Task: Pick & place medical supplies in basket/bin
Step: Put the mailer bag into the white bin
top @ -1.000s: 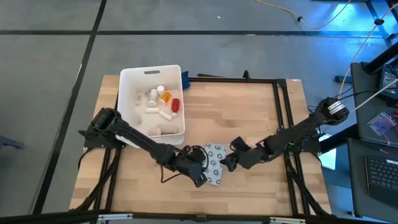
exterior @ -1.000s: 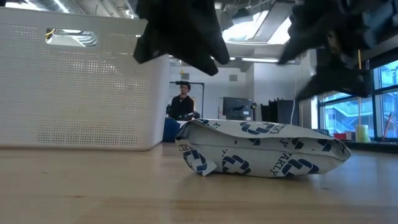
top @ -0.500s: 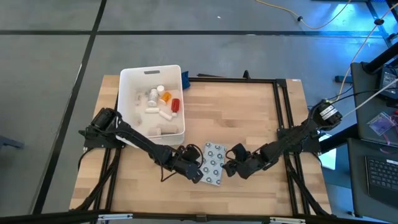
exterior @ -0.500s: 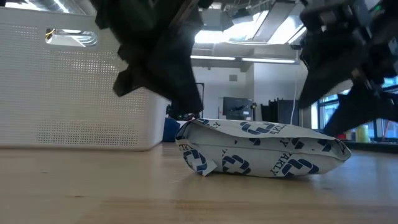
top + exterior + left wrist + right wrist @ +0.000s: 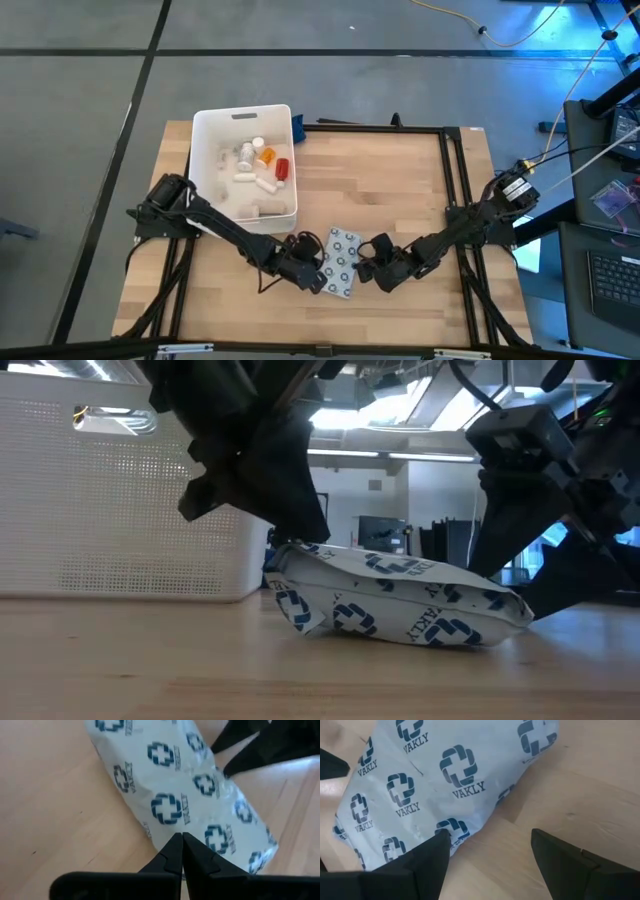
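Observation:
The white packet printed with blue crosses (image 5: 338,262) lies flat on the wooden table near its near edge, also seen in the low view (image 5: 400,605). My left gripper (image 5: 316,275) is shut at the packet's left end. My right gripper (image 5: 366,265) is open at its right edge, low over the table. The white bin (image 5: 200,150) stands at the far left and holds white bottles, an orange pill bottle (image 5: 266,156) and a red bottle (image 5: 282,169). My left gripper has its shut fingertips (image 5: 181,842) on the packet's left edge (image 5: 165,827), slanting down from the table's left; the packet stays on the table. My right gripper touches the packet's right edge (image 5: 455,827) with one finger (image 5: 432,857). The other finger (image 5: 555,857) stands over bare wood. It comes slanting down from the right.
The bin's perforated wall (image 5: 130,500) rises behind and left of the packet. A black frame rail (image 5: 445,180) runs along the table's right side and far edge. Something blue (image 5: 298,125) lies by the bin's far right corner. Bare wood spans the middle (image 5: 380,190).
My right gripper has come down to the packet's right edge. My left gripper has dropped and drawn back to the packet's left end. The packet has slid a little toward the left.

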